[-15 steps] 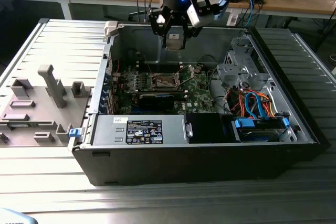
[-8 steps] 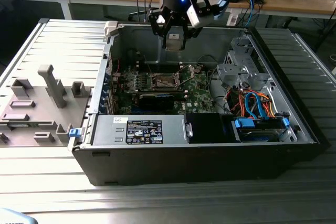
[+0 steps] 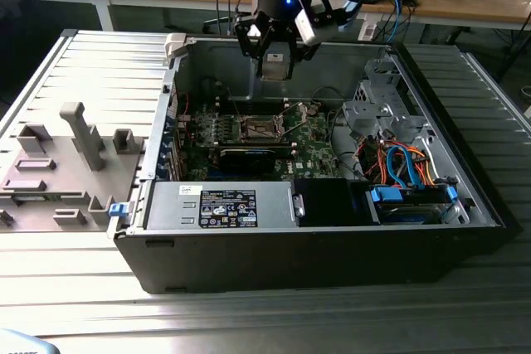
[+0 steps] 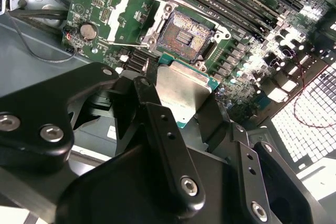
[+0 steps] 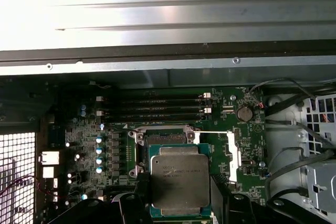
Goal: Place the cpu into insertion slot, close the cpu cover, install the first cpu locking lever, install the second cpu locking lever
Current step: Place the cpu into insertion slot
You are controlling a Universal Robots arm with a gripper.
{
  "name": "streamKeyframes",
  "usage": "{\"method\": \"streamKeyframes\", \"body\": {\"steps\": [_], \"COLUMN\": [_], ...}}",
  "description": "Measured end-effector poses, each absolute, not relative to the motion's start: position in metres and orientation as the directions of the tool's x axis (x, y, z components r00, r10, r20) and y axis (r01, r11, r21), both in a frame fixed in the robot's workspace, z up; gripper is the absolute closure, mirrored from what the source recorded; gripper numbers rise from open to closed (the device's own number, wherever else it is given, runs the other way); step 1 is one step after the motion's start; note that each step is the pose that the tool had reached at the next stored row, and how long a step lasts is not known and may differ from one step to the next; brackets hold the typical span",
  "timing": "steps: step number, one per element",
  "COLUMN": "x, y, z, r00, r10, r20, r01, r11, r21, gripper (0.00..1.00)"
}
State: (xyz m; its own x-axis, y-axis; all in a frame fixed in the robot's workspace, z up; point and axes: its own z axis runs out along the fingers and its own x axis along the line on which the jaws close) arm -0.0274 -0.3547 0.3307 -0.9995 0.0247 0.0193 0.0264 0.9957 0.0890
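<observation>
- While the black gripper (image 3: pixel 274 57) hangs above the open computer case (image 3: pixel 332 246), its two matte fingers (image 4: pixel 152 103) are clamped on opposite side edges of the cpu (image 4: pixel 181 90).
- Held in the air and clear of the board, the cpu (image 5: pixel 180 182) is a thin, near-square plate: a dull silvery-grey metal lid with rounded shoulders on a green substrate rim.
- With sides so nearly equal it has no clear long axis. Its metal top faces both wrist cameras, and in the first wrist view its edges run roughly parallel to the socket's.
- Just beyond it on the green motherboard (image 5: pixel 247 145) sits the insertion slot (image 4: pixel 181 36), a square socket with a dark, finely grained centre and a bright metal rim.
- Beside the socket, the cpu cover (image 4: pixel 118 17), a thin silvery frame with a square window, stands swung open.
- In the first wrist view the cpu hides part of the insertion slot (image 5: pixel 163 137), and the chip's near edge shows between the fingers.
- In the exterior view the cpu (image 3: pixel 275 66) is only a small pale patch between the fingers.
</observation>
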Motion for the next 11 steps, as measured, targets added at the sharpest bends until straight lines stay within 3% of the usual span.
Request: {"method": "streamKeyframes", "body": {"steps": [11], "x": [-0.0274], "y": [-0.3547], "z": [0.3284], "r00": [-1.000], "r10": [0.025], "r20": [0.019], "r01": [0.026], "r11": [0.996], "r21": [0.089], "gripper": [0.45]}}
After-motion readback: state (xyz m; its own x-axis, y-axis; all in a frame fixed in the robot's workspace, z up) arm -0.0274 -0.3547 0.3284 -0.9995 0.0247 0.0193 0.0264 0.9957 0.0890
